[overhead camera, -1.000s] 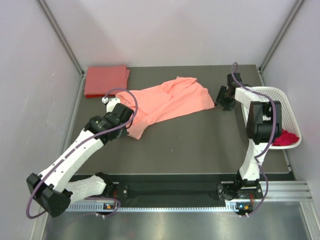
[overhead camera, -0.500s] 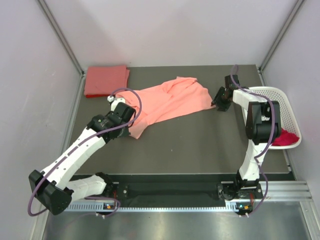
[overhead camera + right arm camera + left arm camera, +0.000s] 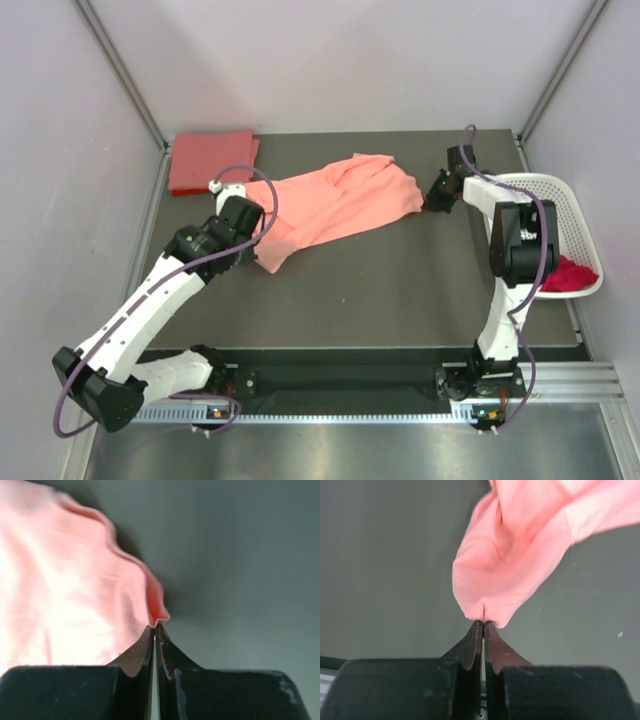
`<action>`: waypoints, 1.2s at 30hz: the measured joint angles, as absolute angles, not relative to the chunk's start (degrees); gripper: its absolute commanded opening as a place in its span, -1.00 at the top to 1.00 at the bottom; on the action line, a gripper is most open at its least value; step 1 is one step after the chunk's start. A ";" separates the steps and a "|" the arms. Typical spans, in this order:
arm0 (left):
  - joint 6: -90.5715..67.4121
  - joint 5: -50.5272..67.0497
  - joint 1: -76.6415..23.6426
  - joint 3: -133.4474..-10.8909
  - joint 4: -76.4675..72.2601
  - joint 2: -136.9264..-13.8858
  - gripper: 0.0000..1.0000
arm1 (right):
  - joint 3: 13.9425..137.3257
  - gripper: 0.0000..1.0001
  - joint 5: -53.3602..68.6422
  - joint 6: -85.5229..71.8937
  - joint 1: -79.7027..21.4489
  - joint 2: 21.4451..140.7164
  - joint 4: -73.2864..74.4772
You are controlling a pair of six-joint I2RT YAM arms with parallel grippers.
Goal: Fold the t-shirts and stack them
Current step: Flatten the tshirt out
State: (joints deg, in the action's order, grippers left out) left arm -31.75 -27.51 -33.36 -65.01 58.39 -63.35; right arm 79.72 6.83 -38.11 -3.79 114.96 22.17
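A light salmon-pink t-shirt (image 3: pixel 335 205) lies crumpled across the middle of the dark table. My left gripper (image 3: pixel 256 226) is shut on its left end; the left wrist view shows that gripper (image 3: pixel 483 624) pinching a fold of the pink cloth (image 3: pixel 515 555). My right gripper (image 3: pixel 432 198) is shut on the shirt's right edge, and in the right wrist view this gripper (image 3: pixel 156 625) nips a thin ridge of the fabric (image 3: pixel 75 590). A coral-red t-shirt (image 3: pixel 210 160) lies folded at the far left corner. A deep magenta-red t-shirt (image 3: pixel 570 276) sits in the basket.
The white perforated basket (image 3: pixel 585 215) stands at the right edge of the table, close behind the right arm. Grey walls close in the table at left, back and right. The arm bases sit on a rail along the near edge.
The right gripper has moved left onto the shirt's right edge and shut on it. The left gripper, holding the cloth throughout, has shifted slightly up and away.
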 measured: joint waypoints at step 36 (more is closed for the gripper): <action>-13.10 -25.61 -21.71 -125.25 21.37 -69.52 1.00 | 105.51 1.00 -4.08 -27.94 -5.26 61.80 7.49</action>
